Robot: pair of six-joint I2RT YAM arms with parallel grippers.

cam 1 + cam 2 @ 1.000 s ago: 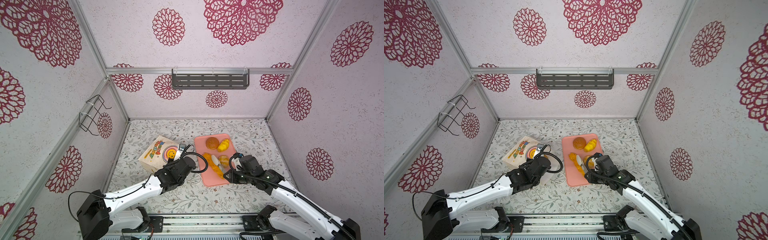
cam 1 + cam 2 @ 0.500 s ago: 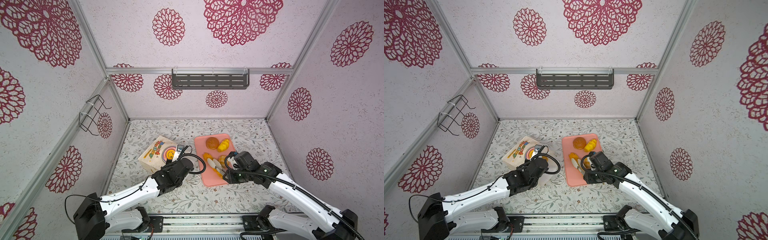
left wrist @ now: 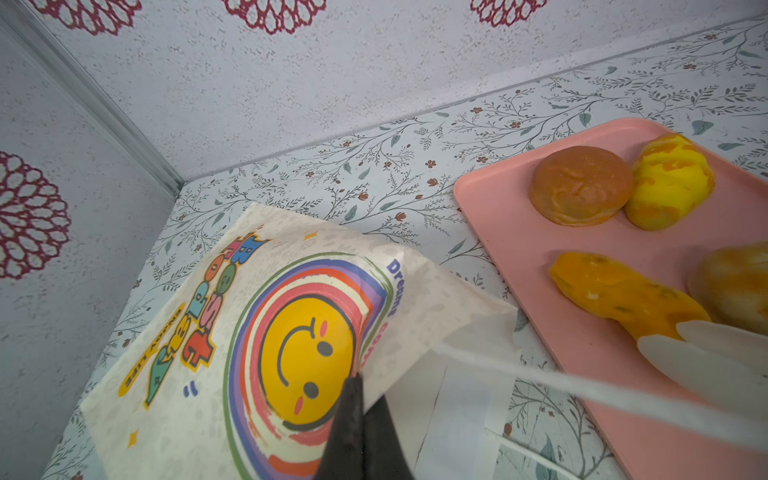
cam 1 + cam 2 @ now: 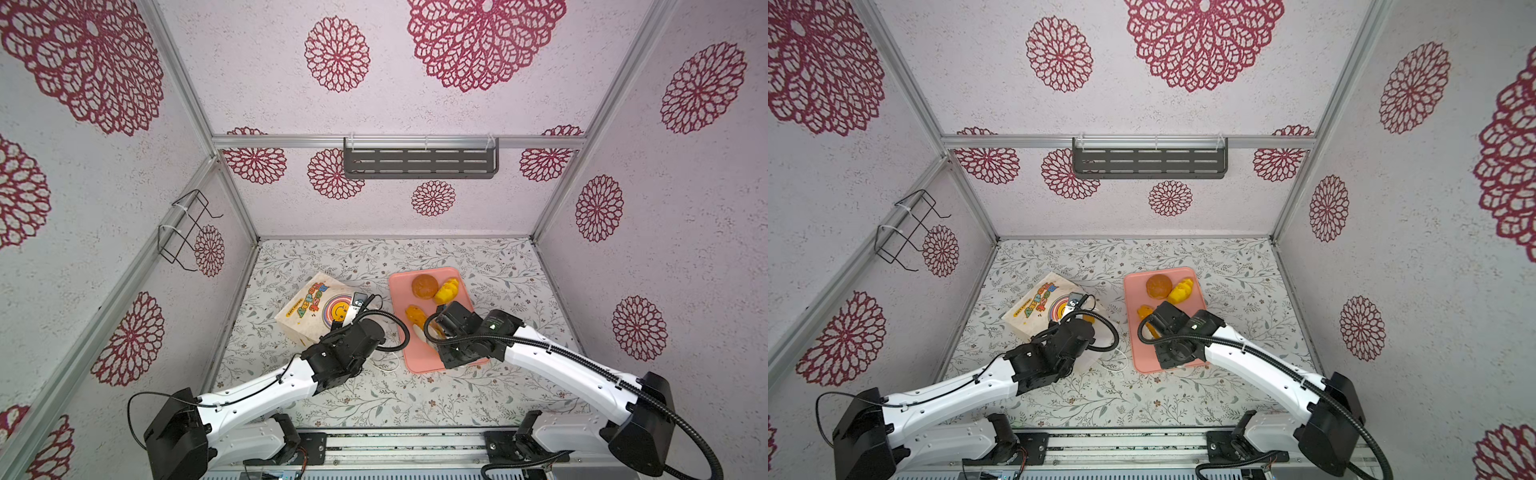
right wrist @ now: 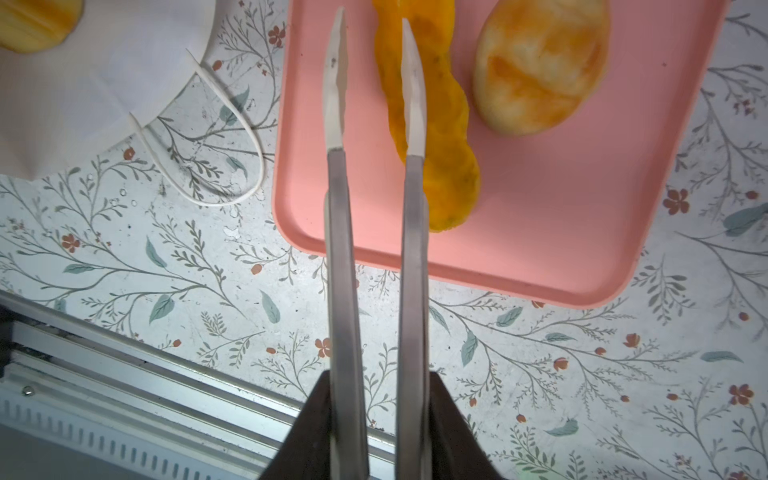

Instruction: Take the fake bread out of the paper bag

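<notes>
The paper bag point(image 4: 316, 311) lies tilted on its side left of the pink tray point(image 4: 419, 361), its smiley face up. My left gripper point(image 3: 357, 386) is shut on the rim at the bag's mouth point(image 3: 415, 332). One golden piece of fake bread point(image 5: 33, 25) shows inside the mouth. On the tray lie a brown bun point(image 4: 424, 286), a yellow roll point(image 4: 447, 290), a long orange loaf point(image 5: 436, 124) and a pale bun point(image 5: 540, 62). My right gripper point(image 5: 372, 18) hovers over the tray's left part, slightly open and empty, one finger over the loaf.
The bag's white cord handle point(image 5: 232, 124) loops on the floral table between the bag and the tray. A grey shelf point(image 4: 419, 162) hangs on the back wall and a wire rack point(image 4: 187, 228) on the left wall. The metal front rail point(image 5: 124, 374) runs behind my right gripper.
My right gripper's jaws have parted a little and the arm has shifted slightly left over the tray. The left gripper keeps its hold on the bag.
</notes>
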